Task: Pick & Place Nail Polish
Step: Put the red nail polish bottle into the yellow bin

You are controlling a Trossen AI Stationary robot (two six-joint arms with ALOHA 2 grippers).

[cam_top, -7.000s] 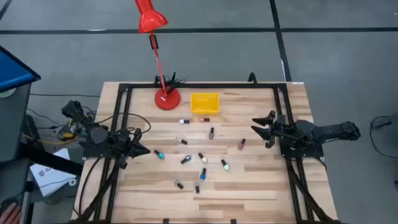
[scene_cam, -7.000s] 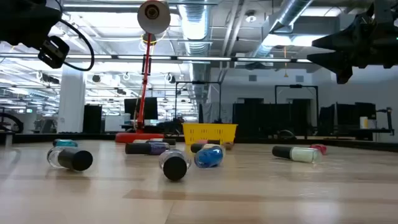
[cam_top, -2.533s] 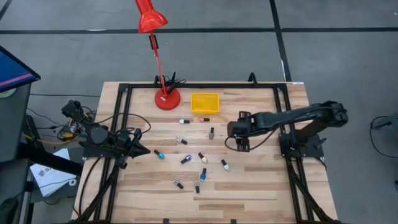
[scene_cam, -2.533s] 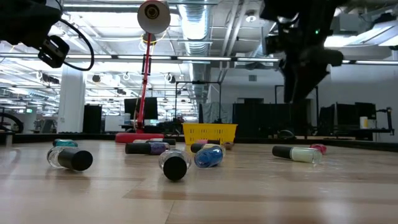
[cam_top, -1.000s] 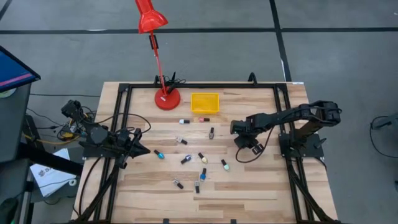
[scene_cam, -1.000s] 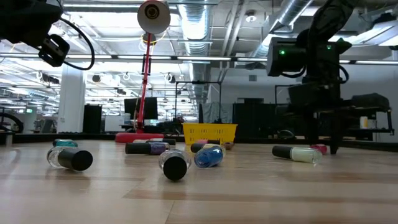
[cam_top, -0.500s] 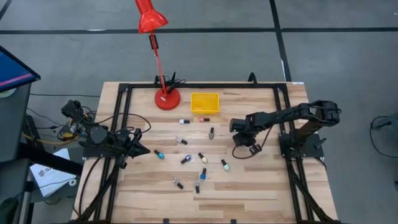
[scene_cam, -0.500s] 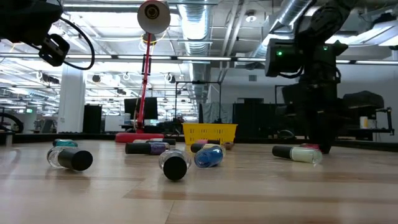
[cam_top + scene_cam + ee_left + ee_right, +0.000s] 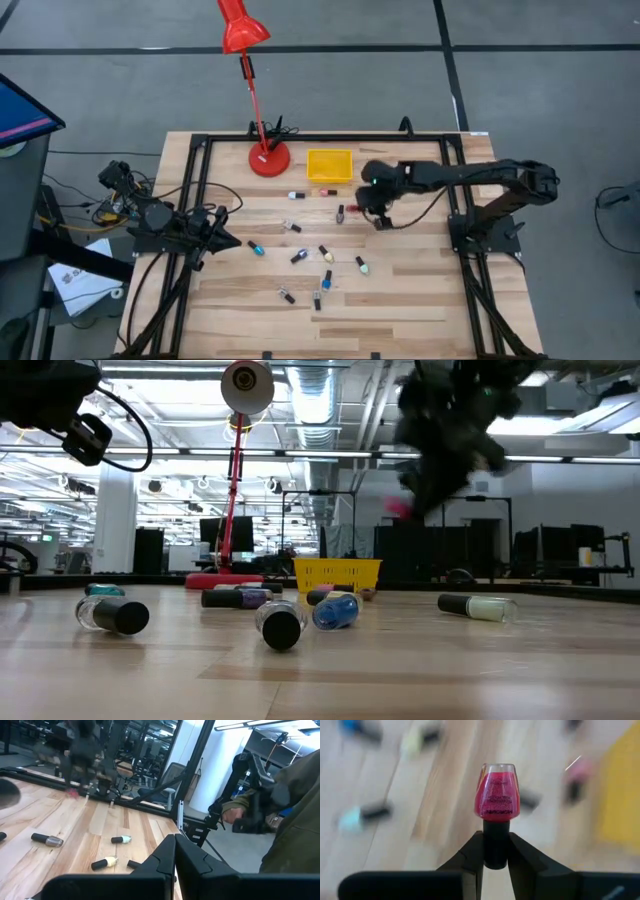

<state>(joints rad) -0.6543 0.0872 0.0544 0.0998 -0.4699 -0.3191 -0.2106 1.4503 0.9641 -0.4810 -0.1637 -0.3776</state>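
Observation:
My right gripper (image 9: 496, 854) is shut on a pink nail polish bottle (image 9: 496, 792), high above the table's middle right (image 9: 356, 208), just near of the yellow bin (image 9: 329, 165). In the low view the gripper is a blur (image 9: 440, 435) with the pink bottle (image 9: 398, 507) below it. Several other nail polish bottles lie on their sides across the wooden table, such as a pale one (image 9: 478, 607) and a blue one (image 9: 336, 611). My left gripper (image 9: 175, 855) waits shut at the table's left (image 9: 218, 243). My right gripper pinches the pink bottle's black cap (image 9: 496, 837) between its two fingers. The fingers slant down from the table's right side. The glass body sticks out beyond the fingertips in line with them, and the bottle is lifted clear of the table.
A red desk lamp stands on its round base (image 9: 268, 158) left of the yellow bin. A black frame (image 9: 300, 139) runs round the table's far and side edges. A person's hand (image 9: 235, 812) shows beyond the table in the left wrist view.
My right gripper has shut on the pink bottle that lay at the table's right. It has lifted the bottle clear and carried it up and toward the table's left and far edge, nearer the yellow bin, rolling as it went.

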